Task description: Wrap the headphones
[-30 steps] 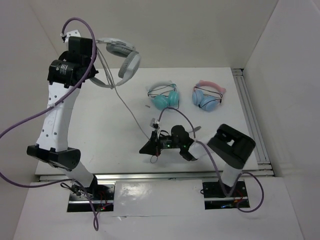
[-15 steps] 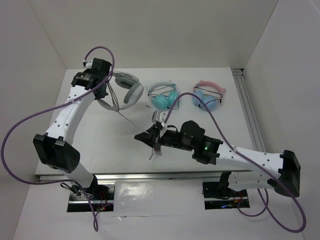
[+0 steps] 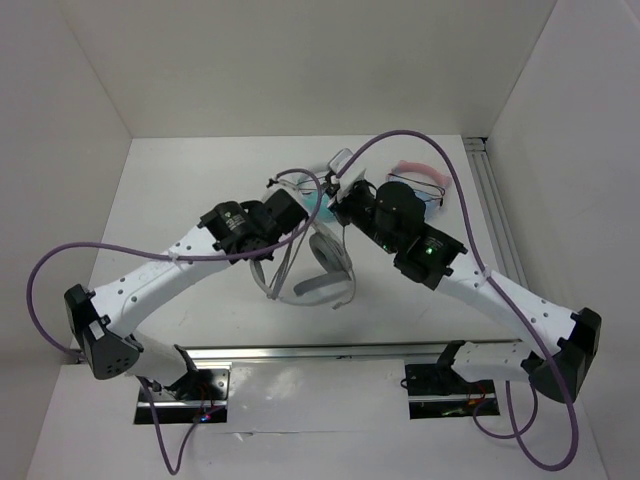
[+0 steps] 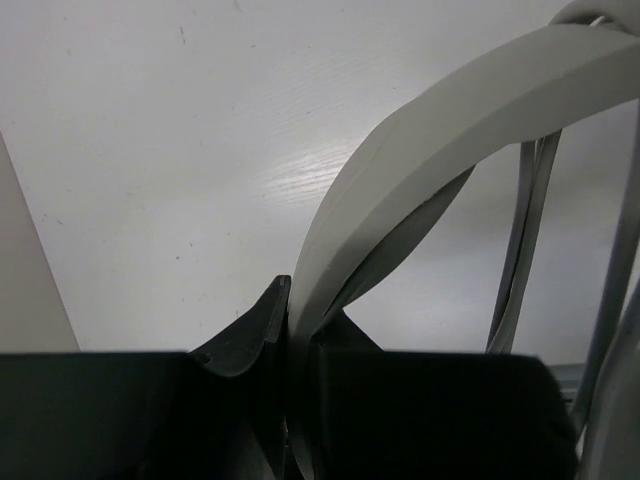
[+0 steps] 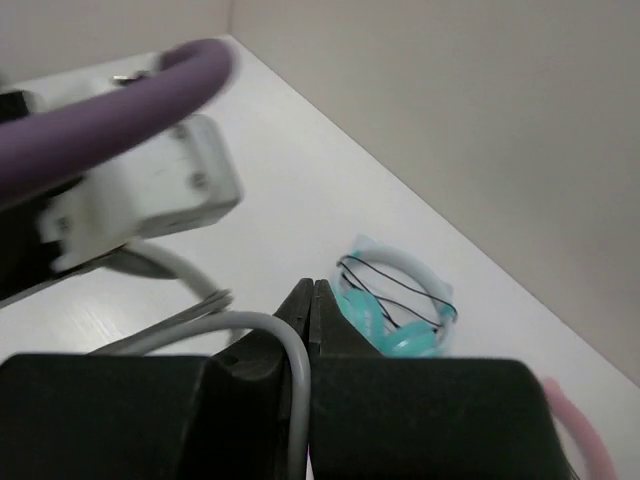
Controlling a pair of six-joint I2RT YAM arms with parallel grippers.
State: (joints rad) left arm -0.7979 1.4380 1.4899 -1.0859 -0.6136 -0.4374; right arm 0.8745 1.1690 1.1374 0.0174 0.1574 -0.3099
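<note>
— Where are the headphones (image 3: 322, 292)?
— Centre of the top view. The left gripper (image 4: 296, 330) is clamped on the headband (image 4: 450, 110). Just beyond, the right gripper (image 5: 311, 300) is pinched on the cable (image 5: 262, 326).
— Wrapped?
— Partway, I'd judge: loose strands hang beside the headband.

Teal headphones (image 5: 365, 312), pink-banded pair (image 3: 418, 168), white table (image 3: 180, 200)
</note>
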